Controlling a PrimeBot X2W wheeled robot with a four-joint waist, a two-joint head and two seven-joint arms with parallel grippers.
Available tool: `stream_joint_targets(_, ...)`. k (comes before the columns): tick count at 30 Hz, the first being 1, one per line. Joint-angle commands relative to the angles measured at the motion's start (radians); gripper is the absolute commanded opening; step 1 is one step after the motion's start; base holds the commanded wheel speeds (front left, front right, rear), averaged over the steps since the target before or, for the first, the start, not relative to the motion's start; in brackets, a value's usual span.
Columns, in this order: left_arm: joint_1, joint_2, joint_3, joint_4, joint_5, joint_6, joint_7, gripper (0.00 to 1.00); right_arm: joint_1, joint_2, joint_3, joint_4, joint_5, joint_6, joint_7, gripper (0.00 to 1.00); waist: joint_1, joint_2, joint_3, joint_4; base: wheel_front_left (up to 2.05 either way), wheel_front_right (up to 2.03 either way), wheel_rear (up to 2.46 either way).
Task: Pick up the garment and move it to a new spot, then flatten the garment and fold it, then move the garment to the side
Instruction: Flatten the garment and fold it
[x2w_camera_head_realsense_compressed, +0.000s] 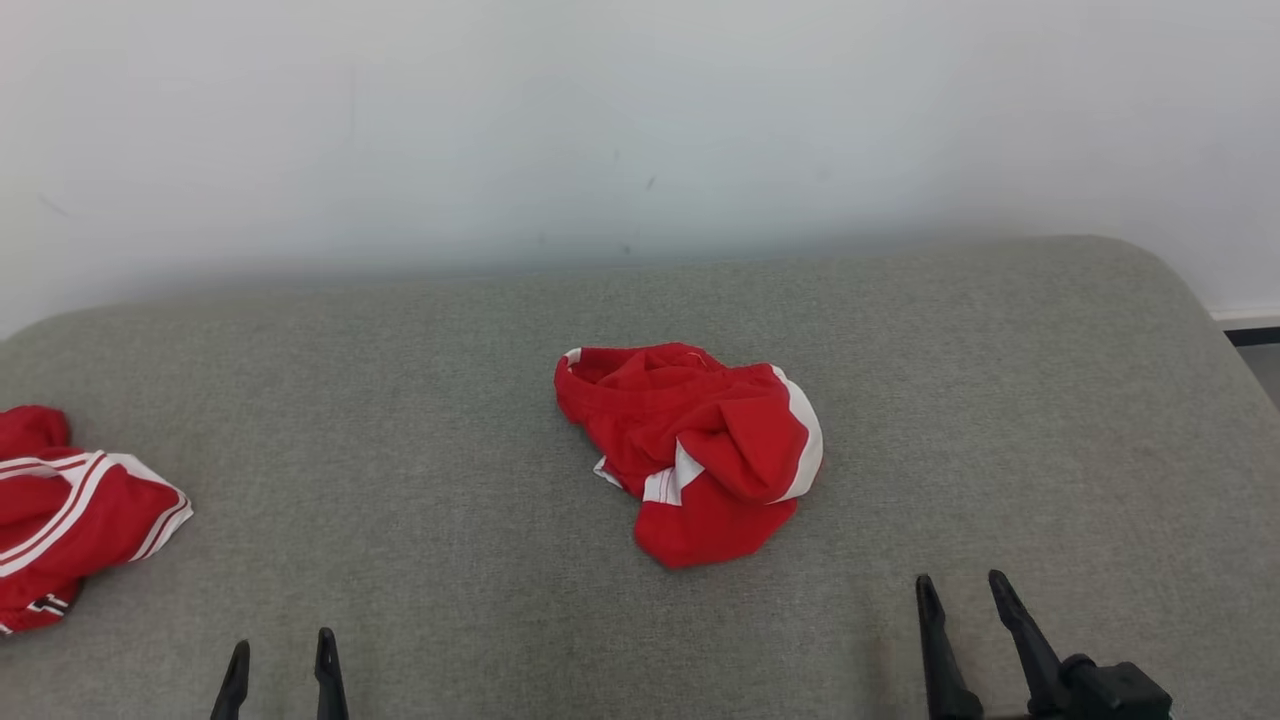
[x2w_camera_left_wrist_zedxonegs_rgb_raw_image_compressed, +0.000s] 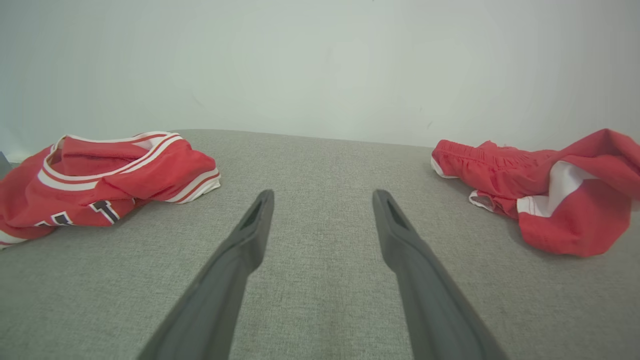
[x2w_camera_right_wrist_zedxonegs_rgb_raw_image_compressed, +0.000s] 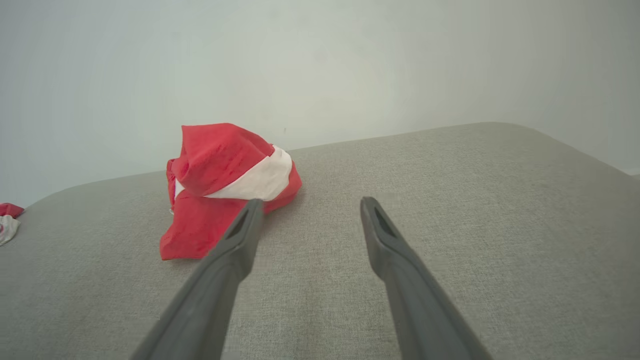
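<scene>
One crumpled garment (x2w_camera_head_realsense_compressed: 690, 450) ahead-left of right hand (x2w_camera_head_realsense_compressed: 960, 580)

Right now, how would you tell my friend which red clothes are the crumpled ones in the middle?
Look at the big grey padded surface in front of the white wall. Near its middle lies a crumpled red garment with an elastic waistband. It has one broad white panel, while the red garment at the left edge has thin white stripes and dark lettering.

Red jersey (x2w_camera_head_realsense_compressed: 70, 510) crumpled on grey cushion (x2w_camera_head_realsense_compressed: 400, 450); white wall (x2w_camera_head_realsense_compressed: 640, 120) behind.
</scene>
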Motion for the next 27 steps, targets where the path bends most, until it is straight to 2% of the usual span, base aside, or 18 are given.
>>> stream_joint_targets(1,-0.015,0.0,-0.007,-0.004,-0.001,0.0,-0.003,1.0,-0.028,-0.001,0.009,0.005,-0.001,-0.002,-0.002,1.0,0.0,0.0,0.005,0.012,0.0,0.0,0.0)
stream_joint_targets(8,-0.034,0.0,-0.038,0.002,-0.013,-0.005,-0.003,1.0,-0.14,-0.002,0.027,0.024,-0.021,-0.002,-0.002,1.0,0.0,0.0,0.022,0.057,0.0,0.0,0.0)
stream_joint_targets(11,-0.041,0.0,-0.051,0.005,-0.019,-0.002,-0.003,1.0,-0.213,-0.001,0.035,0.08,-0.035,-0.002,-0.001,1.0,0.0,0.0,0.031,0.083,0.0,0.0,0.0)
stream_joint_targets(18,-0.079,0.0,-0.105,0.022,-0.03,-0.004,-0.003,1.0,-0.424,-0.001,0.007,0.34,-0.063,-0.002,-0.002,1.0,0.0,0.0,0.074,0.162,0.0,0.0,0.0)
stream_joint_targets(19,-0.093,0.0,-0.115,0.03,-0.04,-0.003,-0.003,1.0,-0.474,-0.001,-0.01,0.428,-0.073,-0.002,-0.002,1.0,0.0,0.0,0.083,0.183,0.0,0.0,0.0)
stream_joint_targets(21,-0.107,0.0,-0.127,0.032,-0.039,-0.007,-0.003,1.0,-0.52,-0.001,-0.024,0.491,-0.082,-0.002,-0.002,1.0,0.0,0.0,0.091,0.201,0.0,0.0,0.0)
stream_joint_targets(22,-0.11,0.0,-0.135,0.039,-0.042,-0.006,-0.003,1.0,-0.536,-0.001,-0.044,0.597,-0.099,-0.002,-0.001,1.0,0.0,0.0,0.093,0.215,0.0,0.0,0.0)
stream_joint_targets(24,-0.116,0.0,-0.137,0.042,-0.046,-0.004,-0.003,1.0,-0.574,-0.002,-0.047,0.675,-0.08,-0.002,-0.002,1.0,0.0,0.0,0.093,0.226,0.0,0.0,0.0)
stream_joint_targets(25,-0.118,0.0,-0.138,0.043,-0.048,-0.004,-0.003,1.0,-0.591,-0.001,-0.04,0.695,-0.078,-0.002,-0.002,0.94,0.0,0.0,0.093,0.229,0.0,0.0,0.0)
stream_joint_targets(26,-0.118,0.0,-0.137,0.044,-0.049,-0.003,-0.003,1.0,-0.599,-0.001,-0.037,0.704,-0.075,-0.002,-0.002,0.0,0.0,0.0,0.093,0.231,0.0,0.0,0.0)
stream_joint_targets(27,-0.119,0.0,-0.134,0.043,-0.052,-0.002,-0.003,1.0,-0.595,-0.001,-0.034,0.711,-0.069,-0.002,-0.002,0.0,0.0,0.0,0.093,0.231,0.0,0.0,0.0)
